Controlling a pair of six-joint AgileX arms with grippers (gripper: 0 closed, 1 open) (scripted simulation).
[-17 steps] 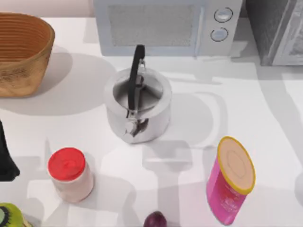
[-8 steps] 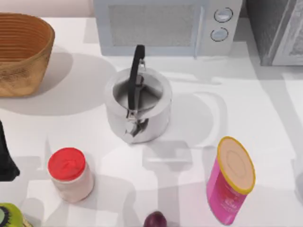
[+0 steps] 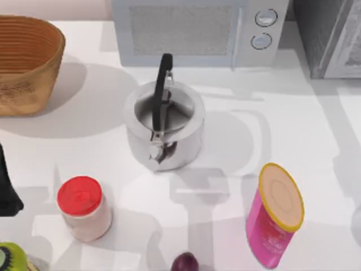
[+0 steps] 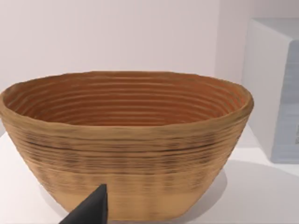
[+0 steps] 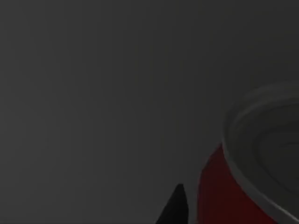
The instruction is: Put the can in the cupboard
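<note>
The can [image 5: 224,196] is red with a silver rimmed top and shows close up in the right wrist view against a plain dark grey surface. A black fingertip [image 5: 177,207] of my right arm stands just beside the can's wall with a narrow gap; the other finger is hidden. The cupboard [image 3: 324,34], dark grey and speckled with a pale framed door panel [image 3: 350,45], stands at the table's far right corner. My left gripper [image 3: 7,189] sits parked at the left edge, facing the woven basket [image 4: 126,140].
A white-grey microwave [image 3: 192,28] stands at the back. A steel kettle [image 3: 163,127] sits mid-table and a woven basket [image 3: 25,62] at the far left. A red-lidded jar [image 3: 83,206], a pink canister [image 3: 276,217] and a purple fruit [image 3: 185,263] stand near the front.
The shadows on the table's right side have shifted a little. Nothing on the table has moved, and the left arm has stayed put.
</note>
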